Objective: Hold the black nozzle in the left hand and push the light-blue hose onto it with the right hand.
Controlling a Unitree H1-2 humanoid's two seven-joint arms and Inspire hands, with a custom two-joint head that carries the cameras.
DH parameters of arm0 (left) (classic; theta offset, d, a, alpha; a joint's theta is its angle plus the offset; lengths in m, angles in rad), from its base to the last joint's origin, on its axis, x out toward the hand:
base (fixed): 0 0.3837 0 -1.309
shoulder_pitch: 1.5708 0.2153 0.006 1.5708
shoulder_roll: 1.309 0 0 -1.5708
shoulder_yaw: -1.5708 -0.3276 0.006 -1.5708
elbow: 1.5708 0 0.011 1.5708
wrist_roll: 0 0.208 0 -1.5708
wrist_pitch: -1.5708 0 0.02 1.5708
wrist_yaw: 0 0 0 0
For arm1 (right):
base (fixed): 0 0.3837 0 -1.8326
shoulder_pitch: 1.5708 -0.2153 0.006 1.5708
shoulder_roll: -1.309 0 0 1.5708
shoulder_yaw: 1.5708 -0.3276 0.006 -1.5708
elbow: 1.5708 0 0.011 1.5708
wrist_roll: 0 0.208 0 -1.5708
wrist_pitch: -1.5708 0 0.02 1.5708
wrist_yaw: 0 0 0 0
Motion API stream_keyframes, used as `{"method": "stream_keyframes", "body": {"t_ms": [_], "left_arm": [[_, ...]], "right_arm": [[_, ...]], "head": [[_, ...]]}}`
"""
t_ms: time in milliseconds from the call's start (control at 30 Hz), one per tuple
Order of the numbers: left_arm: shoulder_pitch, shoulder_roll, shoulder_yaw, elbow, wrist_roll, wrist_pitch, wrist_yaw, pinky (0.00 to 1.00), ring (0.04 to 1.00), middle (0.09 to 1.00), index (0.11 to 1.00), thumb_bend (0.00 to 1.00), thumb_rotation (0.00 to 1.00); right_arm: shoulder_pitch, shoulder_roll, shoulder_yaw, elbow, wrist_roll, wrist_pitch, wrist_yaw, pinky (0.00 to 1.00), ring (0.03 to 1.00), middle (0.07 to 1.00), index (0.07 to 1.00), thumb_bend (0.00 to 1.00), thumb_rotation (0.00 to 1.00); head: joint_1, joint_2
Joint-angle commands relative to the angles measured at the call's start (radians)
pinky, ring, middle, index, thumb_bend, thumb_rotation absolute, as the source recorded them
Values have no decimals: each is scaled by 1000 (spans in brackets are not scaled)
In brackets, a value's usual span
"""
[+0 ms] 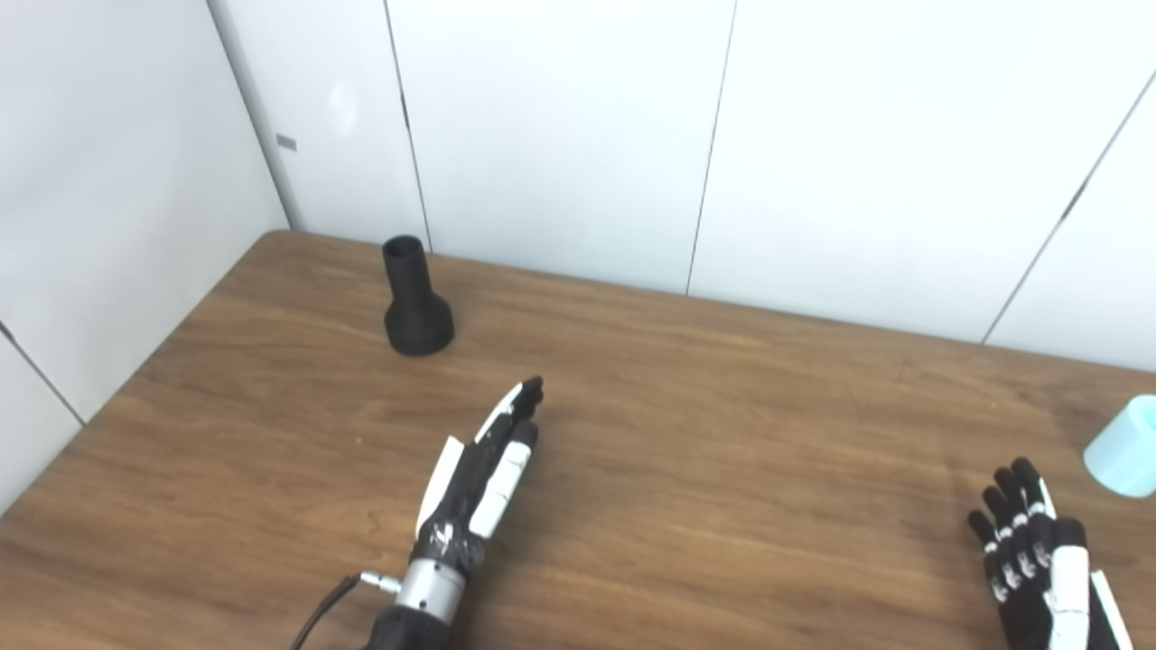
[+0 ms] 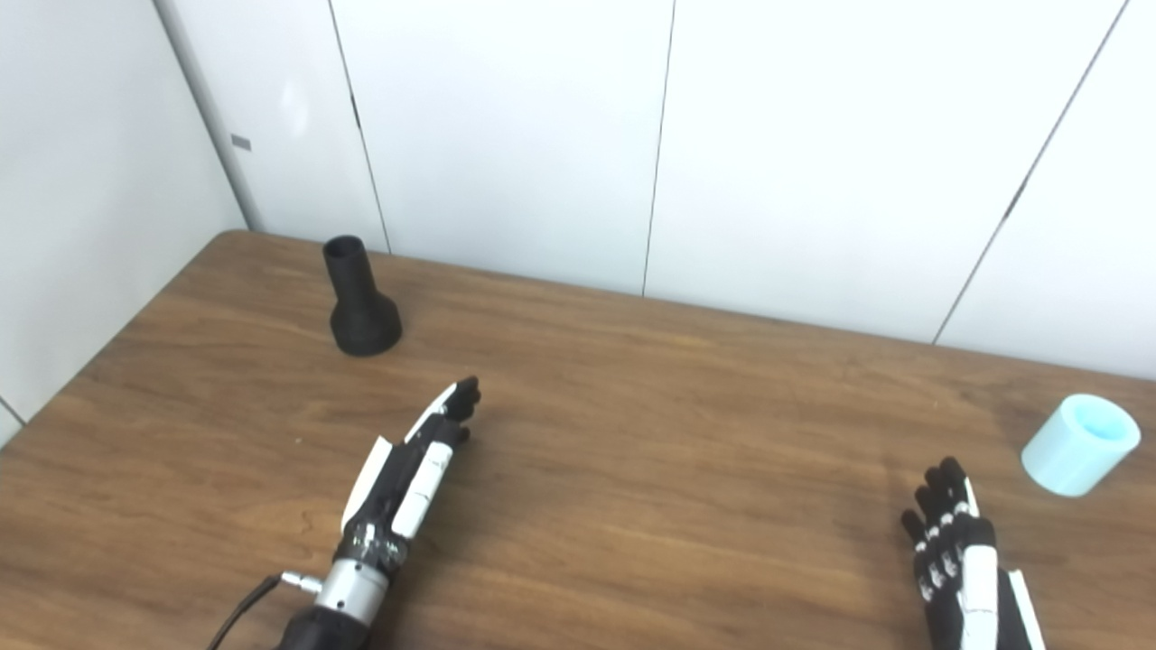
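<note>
table: the wooden table [image 2: 632,424] carries everything; nozzle and hose sit at opposite ends of it, well apart, so both arms have a long reach before any joining can begin.

left hand: the left hand [image 1: 483,469] lies edge-on over the table middle, fingers straight and together, holding nothing. it is near the nozzle but not touching it. risk: a flat, outstretched hand arriving at the nozzle could knock it over rather than wrap it.

right hand: the right hand [image 2: 957,551] hovers low near the right front edge, fingers extended and slightly spread, empty. the hose lies beyond it and to its right. risk: a reach that lands on the hose's rounded side could tip it over towards the table edge.

black nozzle: the black nozzle [image 1: 415,300] stands upright on its flared base near the far left corner, narrow neck up, close to the wall. risk: gripped by the neck, it would leave no free end for the hose.

light-blue hose: the light-blue hose [image 2: 1079,444] is a short piece standing upright on the table, its open end facing up, close to the right edge. risk: a squeeze may deform the soft-looking tube, and a misaligned push would probably jam on the nozzle rim.
</note>
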State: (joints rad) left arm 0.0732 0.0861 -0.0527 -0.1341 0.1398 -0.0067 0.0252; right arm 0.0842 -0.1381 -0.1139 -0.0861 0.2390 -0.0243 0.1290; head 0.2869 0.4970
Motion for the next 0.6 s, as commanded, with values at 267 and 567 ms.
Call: {"method": "stream_keyframes", "body": {"t_ms": [267, 567], "left_arm": [[28, -34, -18, 46, -19, 28, -17, 887, 916, 930, 953, 661, 537], [12, -86, 54, 113, -12, -163, 89, 843, 870, 884, 893, 737, 149]], "right_arm": [[39, -6, -6, 76, 2, -2, 7, 922, 964, 966, 994, 666, 937], [36, -6, -11, 86, -10, -14, -3, 966, 982, 975, 1000, 663, 931]], "head": [[-36, -23], [-35, -35]]}}
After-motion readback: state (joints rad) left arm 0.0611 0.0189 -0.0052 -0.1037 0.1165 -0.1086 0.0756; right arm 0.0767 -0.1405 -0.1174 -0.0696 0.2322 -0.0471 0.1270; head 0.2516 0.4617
